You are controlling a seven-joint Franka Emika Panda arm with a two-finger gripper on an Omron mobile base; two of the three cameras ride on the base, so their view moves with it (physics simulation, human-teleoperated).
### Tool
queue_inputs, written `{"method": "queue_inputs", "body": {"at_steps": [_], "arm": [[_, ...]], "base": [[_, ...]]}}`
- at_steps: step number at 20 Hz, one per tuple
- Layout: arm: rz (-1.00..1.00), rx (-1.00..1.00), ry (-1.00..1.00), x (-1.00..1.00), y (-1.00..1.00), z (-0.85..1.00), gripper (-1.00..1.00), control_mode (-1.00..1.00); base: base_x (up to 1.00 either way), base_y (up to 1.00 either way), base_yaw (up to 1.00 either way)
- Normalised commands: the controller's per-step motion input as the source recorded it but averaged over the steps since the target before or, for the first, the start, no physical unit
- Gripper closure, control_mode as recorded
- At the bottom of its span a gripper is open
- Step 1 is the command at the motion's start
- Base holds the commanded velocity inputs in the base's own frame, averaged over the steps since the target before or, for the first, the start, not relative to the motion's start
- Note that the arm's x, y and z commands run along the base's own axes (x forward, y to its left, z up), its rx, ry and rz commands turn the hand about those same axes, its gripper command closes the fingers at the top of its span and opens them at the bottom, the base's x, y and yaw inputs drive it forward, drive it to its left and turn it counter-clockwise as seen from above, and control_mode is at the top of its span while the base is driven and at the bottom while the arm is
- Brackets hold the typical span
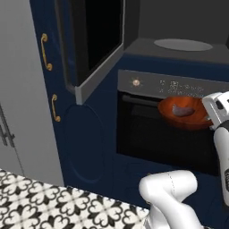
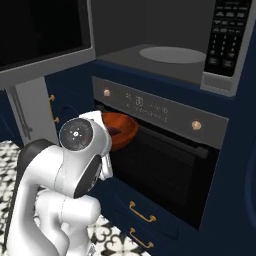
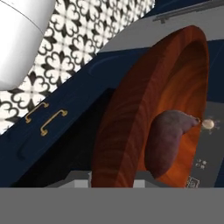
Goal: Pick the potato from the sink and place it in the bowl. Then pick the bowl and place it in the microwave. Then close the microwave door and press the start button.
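Observation:
My gripper [image 1: 209, 117] is shut on the near rim of the reddish-brown bowl [image 1: 184, 112], holding it in the air in front of the oven's control strip. The brownish potato [image 1: 182, 110] lies inside the bowl. In the hand view the bowl [image 3: 131, 127] stands on edge with the potato [image 3: 166, 142] against its inner wall. The microwave [image 2: 165, 55] sits above the bowl with its cavity open and a pale round turntable inside. Its door [image 1: 94, 44] is swung wide to the left. The keypad panel [image 2: 227, 35] is on the right; the start button is too small to pick out. The sink is out of view.
The built-in oven [image 2: 160, 150] with two knobs and a bar handle sits right behind the bowl. Dark blue cabinets with gold handles [image 1: 55, 107] stand to the left, drawers [image 2: 142, 212] below. My own white arm [image 2: 75, 160] hides part of the bowl in the right base view.

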Motion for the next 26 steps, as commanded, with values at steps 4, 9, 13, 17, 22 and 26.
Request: {"method": "queue_inputs", "body": {"at_steps": [4, 9, 13, 17, 22, 26], "arm": [[0.00, 0.00, 0.00, 0.00, 0.00, 0.00, 1.00, 1.00], [0.00, 0.00, 0.00, 0.00, 0.00, 0.00, 1.00, 1.00], [0.00, 0.00, 0.00, 0.00, 0.00, 0.00, 1.00, 1.00], [0.00, 0.00, 0.00, 0.00, 0.00, 0.00, 1.00, 1.00], [0.00, 0.00, -0.06, -0.04, 0.00, 0.15, 1.00, -1.00], [-0.08, 0.00, -0.25, -0.24, 0.00, 0.67, 1.00, -1.00]], "base": [[0.39, -0.29, 0.03], [0.47, -0.03, -0.13], [0.54, 0.00, -0.17], [0.32, 0.05, -0.05], [0.02, 0.00, 0.00], [0.00, 0.00, 0.00]]}}
